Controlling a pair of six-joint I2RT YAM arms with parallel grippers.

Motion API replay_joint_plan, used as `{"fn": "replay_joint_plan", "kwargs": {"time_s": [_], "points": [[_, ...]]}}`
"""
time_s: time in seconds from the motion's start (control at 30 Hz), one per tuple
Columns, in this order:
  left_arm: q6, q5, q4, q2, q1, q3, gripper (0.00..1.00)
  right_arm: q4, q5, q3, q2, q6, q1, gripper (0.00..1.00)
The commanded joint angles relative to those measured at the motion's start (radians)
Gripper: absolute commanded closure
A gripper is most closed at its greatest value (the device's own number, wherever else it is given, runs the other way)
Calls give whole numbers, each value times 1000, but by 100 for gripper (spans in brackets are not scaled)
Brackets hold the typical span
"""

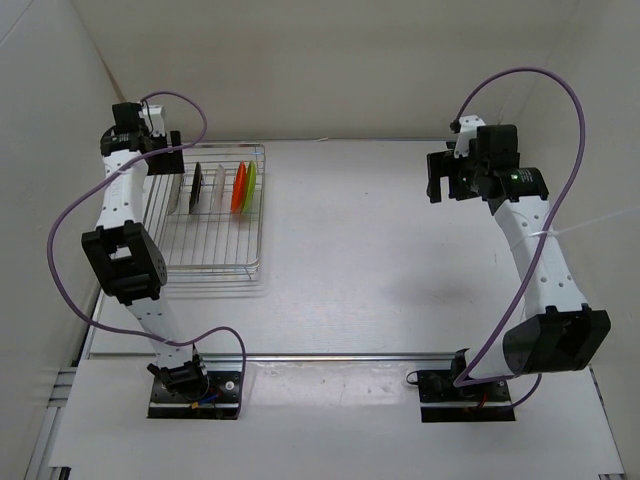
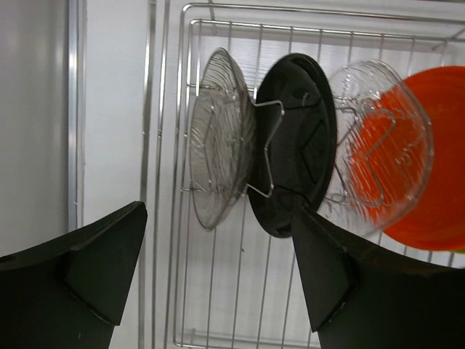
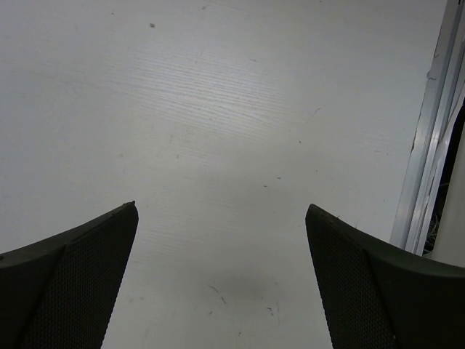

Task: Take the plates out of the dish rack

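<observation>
**At upper left of the overhead view: loaded rack, nothing lifted out yet**

Left gripper [image 2: 218, 209]: jaws wide, nothing between them, hanging over the leftmost plate.

Rack [image 2: 290, 10]: thin silver wire with a grid floor, a low rim and bent wire dividers [image 2: 265, 149]. All the plates stand on edge in it, in a row.

Clear plate [image 2: 218, 138]: ribbed, see-through, glossy. Risk, as a judgement: the smooth rim may slip from the pads, or closing jaws may catch the divider along with it.

Black plate [image 2: 294, 145]: matt, round and shallow, close against the first. It is likely to be dragged or tipped if the neighbour is pulled out at a slant.

Second clear plate [image 2: 378, 145]: overlaps the orange one, and its edge is hard to read.

Orange plate [image 2: 436, 167]: opaque and smooth.

Green plate [image 1: 250, 182]: lime, last in the row.

Table [image 1: 380, 250]: pale, faintly grained, scuffed.

Right gripper [image 3: 221, 207]: jaws wide and empty, textured pads, over bare table at the right of the overhead view, well apart from the rack.
</observation>
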State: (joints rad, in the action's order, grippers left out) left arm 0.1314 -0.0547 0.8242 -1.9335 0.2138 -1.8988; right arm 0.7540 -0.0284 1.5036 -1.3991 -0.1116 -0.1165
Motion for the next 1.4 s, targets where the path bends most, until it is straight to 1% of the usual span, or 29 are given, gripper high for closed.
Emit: {"fn": "replay_joint_plan", "kwargs": {"time_s": [0.0, 0.1, 0.2, 0.5, 0.53, 0.6, 0.67, 0.87, 0.9, 1.07, 1.13, 1.17, 1.2, 1.27, 1.3, 1.37], "points": [[10, 15, 9, -15, 16, -72, 10, -45, 7, -20, 38, -13, -3, 1], [10, 24, 9, -28, 16, -82, 13, -45, 7, -31, 38, -13, -3, 1], [19, 33, 0, -39, 16, -56, 16, -45, 7, -31, 38, -13, -3, 2], [19, -33, 0, -58, 16, -36, 16, -45, -2, -40, 48, -13, -12, 2], [19, -33, 0, -58, 16, -36, 20, -45, -2, -40, 57, -13, -12, 2], [19, -24, 0, -68, 16, -36, 21, -45, -2, -40, 57, -13, -12, 2], [28, -23, 0, -78, 16, -36, 26, -45, -2, -40, 57, -13, -12, 2], [28, -37, 0, -97, 16, -26, 27, -45, -2, -40, 57, -13, -12, 2], [28, -37, 0, -97, 16, -26, 26, -45, -2, -40, 57, -13, -12, 2], [28, -47, 0, -108, 16, -17, 26, -45, -2, -40, 66, -13, -12, 2], [28, -57, 0, -117, 16, -17, 29, -45, -2, -40, 66, -13, -12, 2], [28, -57, 0, -117, 16, -17, 34, -45, -2, -49, 66, -13, -12, 2], [28, -68, 0, -117, 16, -17, 36, -45, -2, -49, 66, -13, -12, 2], [39, -68, 9, -128, 16, -17, 36, -45, -2, -49, 66, -13, -12, 2], [39, -68, 9, -128, 16, -17, 41, -45, -2, -49, 66, -13, -12, 2], [39, -79, 9, -128, 16, -17, 41, -45, -2, -49, 66, -13, -12, 2]]}}
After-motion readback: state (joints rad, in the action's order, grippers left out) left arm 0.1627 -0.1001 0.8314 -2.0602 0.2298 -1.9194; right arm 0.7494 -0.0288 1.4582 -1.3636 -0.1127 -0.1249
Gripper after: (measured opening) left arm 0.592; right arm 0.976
